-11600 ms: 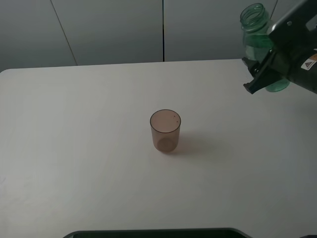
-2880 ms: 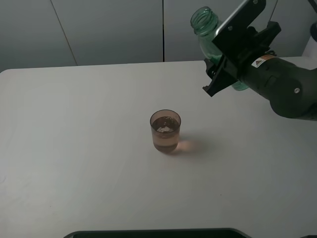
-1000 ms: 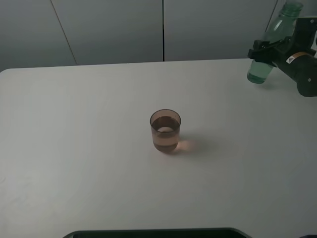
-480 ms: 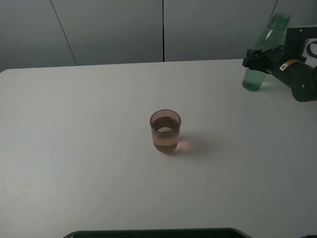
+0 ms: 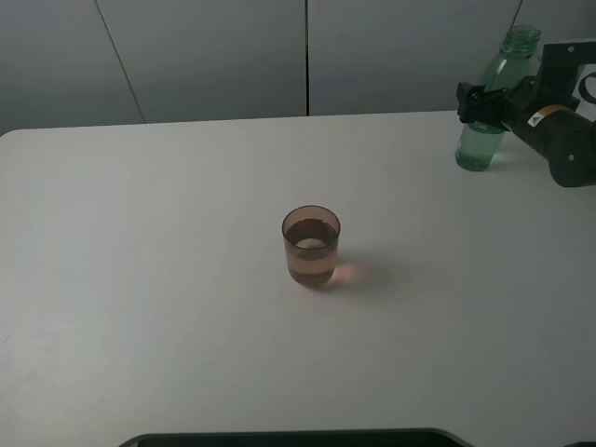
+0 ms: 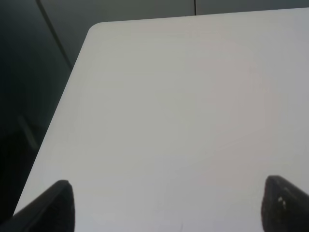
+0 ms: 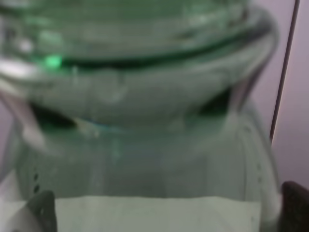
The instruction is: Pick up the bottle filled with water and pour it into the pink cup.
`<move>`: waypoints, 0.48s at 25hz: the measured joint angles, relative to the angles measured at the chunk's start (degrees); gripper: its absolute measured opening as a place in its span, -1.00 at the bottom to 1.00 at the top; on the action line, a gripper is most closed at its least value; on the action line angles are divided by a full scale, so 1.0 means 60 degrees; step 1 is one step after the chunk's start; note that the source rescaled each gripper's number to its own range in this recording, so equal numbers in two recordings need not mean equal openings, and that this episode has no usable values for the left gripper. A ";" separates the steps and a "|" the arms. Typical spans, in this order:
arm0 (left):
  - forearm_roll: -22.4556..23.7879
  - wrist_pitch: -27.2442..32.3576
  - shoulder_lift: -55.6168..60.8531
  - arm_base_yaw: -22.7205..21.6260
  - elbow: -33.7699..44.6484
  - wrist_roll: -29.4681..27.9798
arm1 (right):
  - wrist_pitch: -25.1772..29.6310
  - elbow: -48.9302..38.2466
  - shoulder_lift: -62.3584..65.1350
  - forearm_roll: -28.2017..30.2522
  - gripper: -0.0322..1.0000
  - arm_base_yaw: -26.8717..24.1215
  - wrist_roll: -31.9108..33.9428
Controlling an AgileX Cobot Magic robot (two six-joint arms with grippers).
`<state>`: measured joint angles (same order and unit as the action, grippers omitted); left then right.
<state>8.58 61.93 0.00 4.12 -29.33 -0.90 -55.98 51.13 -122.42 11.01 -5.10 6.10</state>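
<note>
The white surface (image 5: pixel 168 307) carries only two things, and their spacing looks deliberate: the pink cup (image 5: pixel 311 246) stands upright near its middle, liquid inside reaching well up its wall, which suggests the pour is done. The bottle (image 5: pixel 492 107) sits well away from the pink cup, toward the far right corner, its base on the surface and its neck leaning slightly away from the cup. It seems to have been parked clear of the cup so nothing is knocked. The right gripper (image 5: pixel 484 101) reaches in from the edge side, farther from the cup, and its fingers are open around the bottle's mid-body, no longer holding it, so release has happened. The base rests on the surface. The right wrist view is filled by blurred green plastic (image 7: pixel 140 96), too close to read any water level. The left gripper (image 6: pixel 164 205) is out of the high view, away from the cup; only two dark tips show, spread wide over bare surface with nothing between them.
</note>
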 joint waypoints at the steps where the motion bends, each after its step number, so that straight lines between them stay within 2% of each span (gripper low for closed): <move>1: 0.0000 0.0000 0.0000 0.0000 0.0000 0.0000 | 0.0022 0.0000 0.0156 0.0000 0.99 0.0000 0.0000; 8: 0.0000 0.0000 0.0000 0.0000 0.0000 0.0018 | 0.0649 0.0000 0.2029 0.0000 1.00 0.0000 0.0019; 12: 0.0000 0.0000 0.0000 0.0000 0.0000 0.0018 | 0.1933 0.0060 0.3317 0.0000 1.00 0.0000 0.0019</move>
<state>8.58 61.93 0.00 4.12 -29.33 -0.79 -44.38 51.49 -102.51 11.01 -5.10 6.21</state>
